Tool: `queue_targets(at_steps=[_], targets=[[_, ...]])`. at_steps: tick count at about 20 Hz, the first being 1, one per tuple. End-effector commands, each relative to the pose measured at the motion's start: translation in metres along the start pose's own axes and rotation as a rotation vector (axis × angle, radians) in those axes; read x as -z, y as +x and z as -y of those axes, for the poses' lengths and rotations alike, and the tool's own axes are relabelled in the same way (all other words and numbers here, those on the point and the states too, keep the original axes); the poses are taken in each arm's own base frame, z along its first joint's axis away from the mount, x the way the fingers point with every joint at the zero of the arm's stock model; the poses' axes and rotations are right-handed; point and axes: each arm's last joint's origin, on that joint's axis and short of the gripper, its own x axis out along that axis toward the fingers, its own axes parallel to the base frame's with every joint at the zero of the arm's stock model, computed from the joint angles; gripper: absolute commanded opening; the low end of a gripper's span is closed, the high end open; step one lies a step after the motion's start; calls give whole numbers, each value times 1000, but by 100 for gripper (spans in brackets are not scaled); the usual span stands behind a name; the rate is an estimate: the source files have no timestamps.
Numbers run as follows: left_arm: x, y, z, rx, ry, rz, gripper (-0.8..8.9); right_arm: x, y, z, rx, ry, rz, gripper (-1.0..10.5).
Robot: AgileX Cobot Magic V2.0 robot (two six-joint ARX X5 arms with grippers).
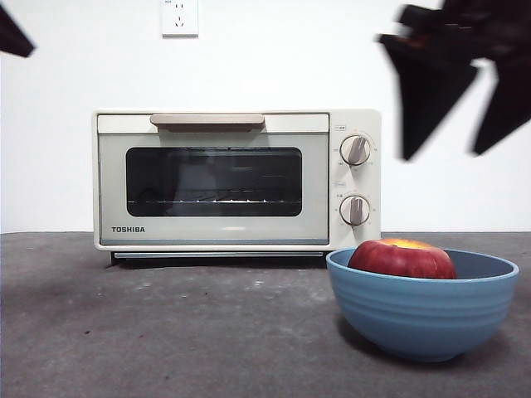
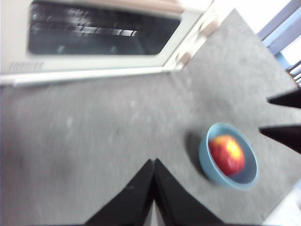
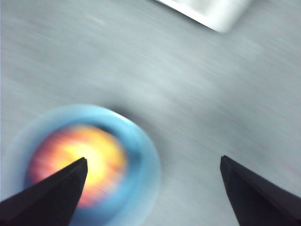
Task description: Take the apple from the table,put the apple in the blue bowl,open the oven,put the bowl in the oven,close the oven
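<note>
The dark red apple point(image 1: 402, 258) with its yellow top lies inside the blue bowl point(image 1: 423, 323) on the dark grey table point(image 1: 166, 332), at the front right. Behind, the cream oven point(image 1: 236, 180) stands with its door closed. High above the bowl hangs my right gripper point(image 1: 444, 153), open and empty; its wrist view is blurred, with the apple point(image 3: 77, 162) and bowl point(image 3: 143, 160) below its jaws. My left gripper point(image 2: 154, 162) is shut with nothing in it, over bare table point(image 2: 94, 141) in front of the oven point(image 2: 94, 42); only a black tip of that arm point(image 1: 12, 37) shows in the front view.
A white wall with a socket point(image 1: 180, 16) stands behind the oven. The oven's two grey knobs point(image 1: 355, 151) are on its right side. In the left wrist view the bowl point(image 2: 207, 157) with the apple point(image 2: 226, 153) sits near the table's edge.
</note>
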Motion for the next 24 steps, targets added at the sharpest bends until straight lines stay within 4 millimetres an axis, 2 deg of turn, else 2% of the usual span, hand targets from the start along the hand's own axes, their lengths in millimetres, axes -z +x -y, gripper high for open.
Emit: queue_targets(at_steps=[1, 3, 6, 8, 11, 17, 24], targets=[[-20, 10, 2, -17, 24, 46, 7, 5, -8, 14, 135, 38, -45, 448], [-36, 26, 2, -16, 49, 65, 7, 11, -12, 26, 186, 72, -88, 448], [-65, 54, -1, -17, 74, 89, 7, 16, -14, 36, 155, 129, -123, 448], [-83, 74, -5, -29, 74, 80, 7, 21, -10, 37, 106, 150, -161, 448], [-97, 93, -10, -34, 82, 67, 7, 28, -3, 35, 65, 157, -193, 448], [-115, 128, -17, -33, 101, 31, 7, 37, 5, 34, 64, 168, -214, 448], [-118, 156, -21, -45, 124, 14, 7, 40, 8, 34, 66, 169, -227, 448]])
